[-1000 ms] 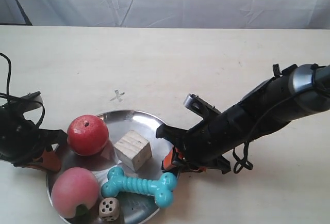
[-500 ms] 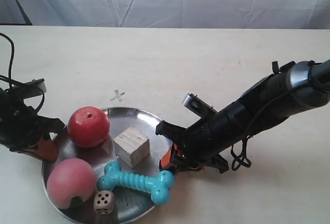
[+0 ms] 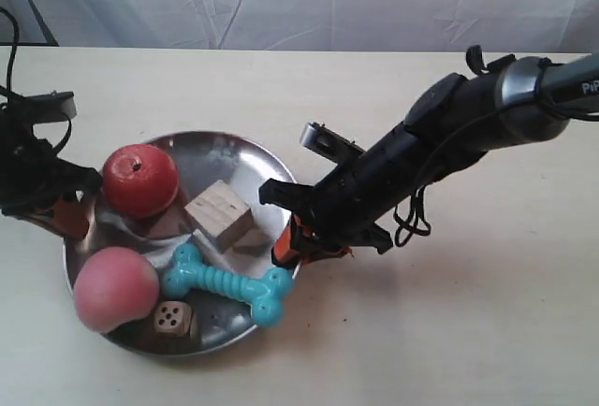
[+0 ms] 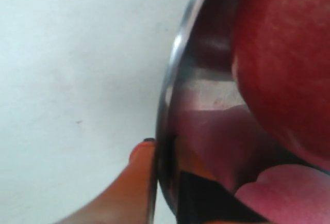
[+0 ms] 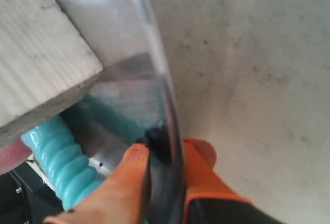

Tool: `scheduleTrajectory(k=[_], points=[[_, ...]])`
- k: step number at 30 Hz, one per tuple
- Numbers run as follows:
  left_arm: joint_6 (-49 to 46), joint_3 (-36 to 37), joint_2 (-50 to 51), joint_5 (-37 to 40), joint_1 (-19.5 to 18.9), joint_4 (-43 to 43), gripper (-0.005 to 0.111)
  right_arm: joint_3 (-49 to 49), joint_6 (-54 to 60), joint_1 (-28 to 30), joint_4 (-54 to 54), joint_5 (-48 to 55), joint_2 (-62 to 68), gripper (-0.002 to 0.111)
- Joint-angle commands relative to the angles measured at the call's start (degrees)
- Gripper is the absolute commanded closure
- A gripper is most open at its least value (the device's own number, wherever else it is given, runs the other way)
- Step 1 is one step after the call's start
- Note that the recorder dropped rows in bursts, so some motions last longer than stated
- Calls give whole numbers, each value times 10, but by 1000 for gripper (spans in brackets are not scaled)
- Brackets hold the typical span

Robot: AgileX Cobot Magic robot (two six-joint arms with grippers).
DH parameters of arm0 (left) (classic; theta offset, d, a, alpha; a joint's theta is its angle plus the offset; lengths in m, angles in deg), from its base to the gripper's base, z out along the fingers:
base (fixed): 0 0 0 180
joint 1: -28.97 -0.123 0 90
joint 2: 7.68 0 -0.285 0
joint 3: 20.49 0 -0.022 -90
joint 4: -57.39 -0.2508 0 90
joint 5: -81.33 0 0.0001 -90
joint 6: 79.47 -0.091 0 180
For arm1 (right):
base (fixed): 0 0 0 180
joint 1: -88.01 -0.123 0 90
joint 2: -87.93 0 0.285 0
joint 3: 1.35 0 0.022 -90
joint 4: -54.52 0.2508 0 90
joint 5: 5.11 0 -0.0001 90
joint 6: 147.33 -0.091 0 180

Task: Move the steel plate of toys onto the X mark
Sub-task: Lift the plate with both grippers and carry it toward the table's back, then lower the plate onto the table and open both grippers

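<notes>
Since half a second earlier the steel plate had shifted toward the far side of the worktop, and it now covered the spot where the X mark had shown. On the plate lay the red apple, pink peach, wooden cube, turquoise bone and die. The left pincer was clenched on the rim beside the apple, and the right pincer on the opposite rim by the bone's end. Beyond the plate's far rim, worktop ran to a white cloth. The letters "PiP" showed on the right arm, well away from the plate.

At the left wrist, an orange finger pressed the rim's outside, with the apple just inside.

At the right wrist, two orange fingers pinched the rim between them, with the cube and bone inside it and worktop outside.
</notes>
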Motion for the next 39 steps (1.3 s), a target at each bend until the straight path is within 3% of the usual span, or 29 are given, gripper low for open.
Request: scheduleTrajectory(k=[1,3,7,14,17,21,29,39], points=[[5,-77,26,34,20,68,107,-103,-46,9,-11,13,44,109],[5,-131,73,-2,20,71,107,-163,-50,27,-19,6,87,109],[5,-216,190,55,20,62,107,-276,-82,40,-58,29,179,109],[7,-229,230,86,20,52,107,-318,-170,42,-185,37,219,108],[22,-229,230,76,20,52,106,-318,-198,42,-221,37,219,85],[34,-229,230,77,20,49,95,-318,-202,42,-236,38,219,57],[64,-229,230,86,16,4,68,-318,-230,42,-297,37,219,58],[67,-253,224,94,-1,-4,66,-318,-268,45,-377,32,219,58]])
